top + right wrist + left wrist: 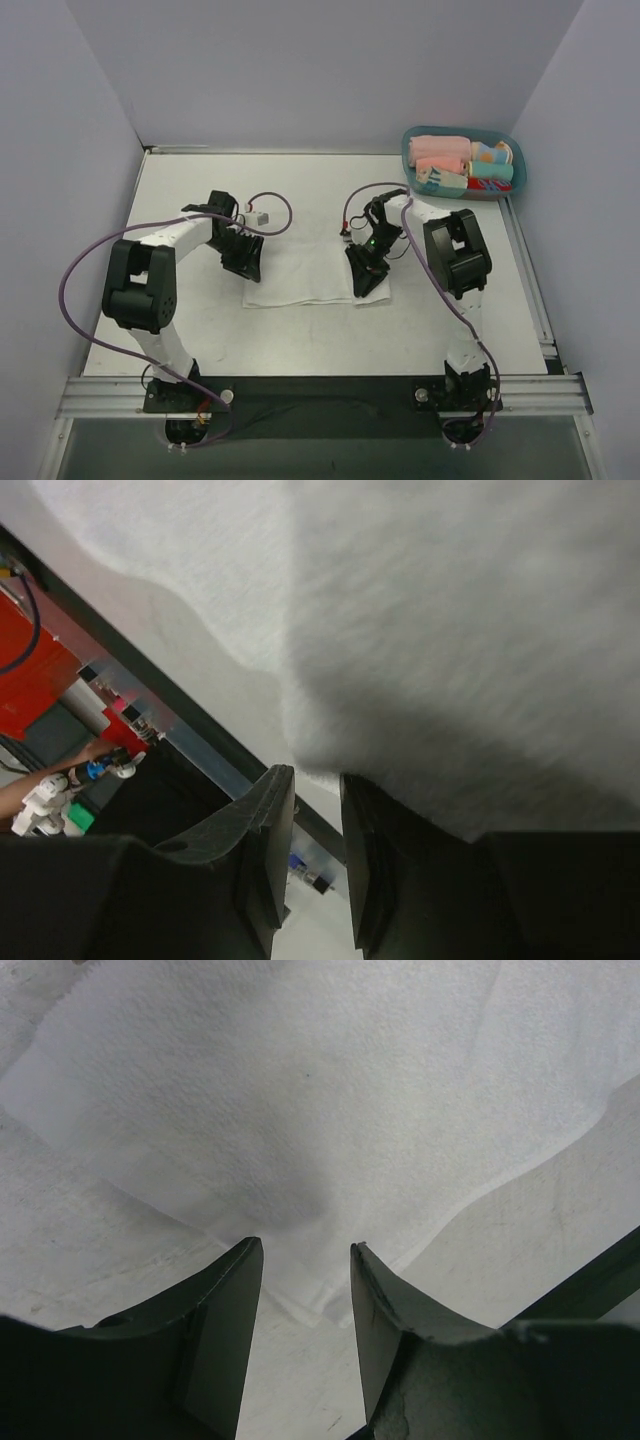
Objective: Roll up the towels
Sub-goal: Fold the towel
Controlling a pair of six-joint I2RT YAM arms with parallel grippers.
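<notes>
Left wrist view: the left gripper (305,1246) is shown with jaws apart, set at the towel (300,1090) edge low in the frame; the towel lies flat on the table (560,1225). The right gripper (317,772) is drawn to a narrow gap at a towel edge; whether cloth is pinched cannot be told. In the top view, the towel is spread at frame centre between both grippers, and a basket (516,172) of rolled cloths (445,155) stands at upper right. If only one side is caught, a skewed, loose roll is to be expected. No legible writing is found.
</notes>
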